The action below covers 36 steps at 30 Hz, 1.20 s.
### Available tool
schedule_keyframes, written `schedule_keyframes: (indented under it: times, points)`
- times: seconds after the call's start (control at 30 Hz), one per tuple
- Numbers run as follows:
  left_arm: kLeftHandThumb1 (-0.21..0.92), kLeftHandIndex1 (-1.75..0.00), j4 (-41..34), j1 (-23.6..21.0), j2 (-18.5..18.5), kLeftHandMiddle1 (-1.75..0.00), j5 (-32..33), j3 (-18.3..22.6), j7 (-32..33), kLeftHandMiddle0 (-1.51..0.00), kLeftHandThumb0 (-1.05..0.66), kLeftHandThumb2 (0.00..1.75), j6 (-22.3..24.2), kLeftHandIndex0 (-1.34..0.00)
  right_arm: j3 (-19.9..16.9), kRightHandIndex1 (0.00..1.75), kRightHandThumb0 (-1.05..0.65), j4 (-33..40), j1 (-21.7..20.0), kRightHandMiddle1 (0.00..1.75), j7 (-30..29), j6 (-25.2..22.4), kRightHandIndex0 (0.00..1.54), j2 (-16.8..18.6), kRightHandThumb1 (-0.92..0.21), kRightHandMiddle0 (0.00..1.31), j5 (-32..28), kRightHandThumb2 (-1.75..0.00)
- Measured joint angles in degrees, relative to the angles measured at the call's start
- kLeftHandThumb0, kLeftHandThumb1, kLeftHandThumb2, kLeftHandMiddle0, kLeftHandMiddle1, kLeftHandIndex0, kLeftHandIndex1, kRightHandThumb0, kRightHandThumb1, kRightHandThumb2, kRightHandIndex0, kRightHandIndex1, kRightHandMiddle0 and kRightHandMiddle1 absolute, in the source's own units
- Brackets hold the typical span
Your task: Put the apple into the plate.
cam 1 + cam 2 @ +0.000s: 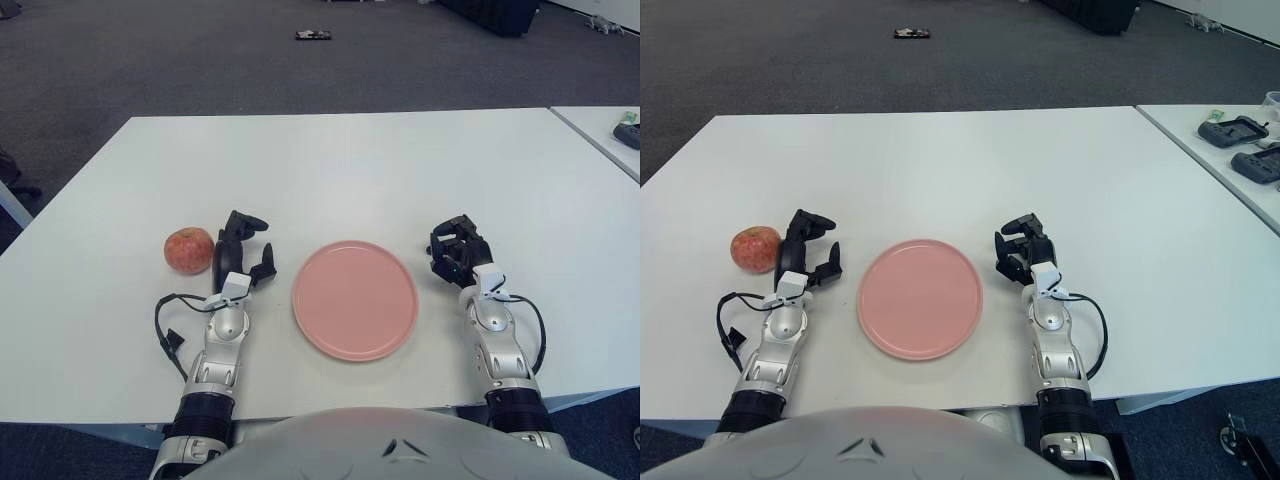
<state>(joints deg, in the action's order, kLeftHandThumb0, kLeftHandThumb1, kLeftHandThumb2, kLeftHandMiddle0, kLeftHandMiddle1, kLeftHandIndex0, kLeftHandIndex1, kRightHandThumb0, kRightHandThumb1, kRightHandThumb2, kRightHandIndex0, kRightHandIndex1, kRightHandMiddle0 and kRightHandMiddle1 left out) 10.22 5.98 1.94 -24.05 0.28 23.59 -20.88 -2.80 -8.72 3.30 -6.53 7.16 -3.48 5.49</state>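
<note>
White counter (330, 160): left hand (240, 252), fingers spread and empty, sits between apple (188, 249) and pink plate (355, 298), poised for grasping.

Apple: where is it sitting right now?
The apple sits on the table at the robot's left, just left of the open left hand, which stands between it and the pink plate. It is not on the plate.

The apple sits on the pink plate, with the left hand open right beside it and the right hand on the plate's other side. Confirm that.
Not quite: the apple sits on the white table, left of the pink plate, which holds nothing. The left eye view shows this. The rest stands: the left hand is open right beside the apple, and the right hand is on the plate's other side.
</note>
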Motion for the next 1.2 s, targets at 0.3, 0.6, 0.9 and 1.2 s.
schedule_keyframes:
  times: [0.3,0.6,0.9,1.2]
  points:
    - [0.32,-1.75,-4.14,1.49,2.04,-1.72,-13.20,-1.37,11.00,-0.62,-0.01,1.32,-0.89,-0.37,0.04,1.39,-0.38,-0.15,-0.06,1.75,0.01,0.12,0.48,-0.06,-0.68,0.33,-0.01,-0.87]
    - [0.43,-1.75,-8.82,3.04,4.02,-1.53,-21.02,-0.45,17.69,-0.58,-0.01,1.13,3.63,-0.39,0.09,1.40,-0.38,-0.15,-0.13,1.75,-0.02,-0.12,0.48,-0.04,-0.68,0.33,0.00,-0.86]
    - [0.89,-1.75,-15.04,5.08,5.83,-1.49,-26.60,1.60,19.02,-0.13,-0.28,0.55,13.32,-0.21,0.08,1.40,-0.38,-0.15,-0.14,1.75,-0.36,-0.40,0.48,-0.05,-0.67,0.34,0.03,-0.87]
    - [0.80,-0.80,-16.29,5.75,6.07,-0.38,-31.35,2.54,19.44,0.00,-1.00,0.68,23.75,-0.01,0.15,1.40,-0.38,-0.12,-0.15,1.75,-0.53,-0.49,0.49,-0.05,-0.69,0.32,0.03,-0.85]
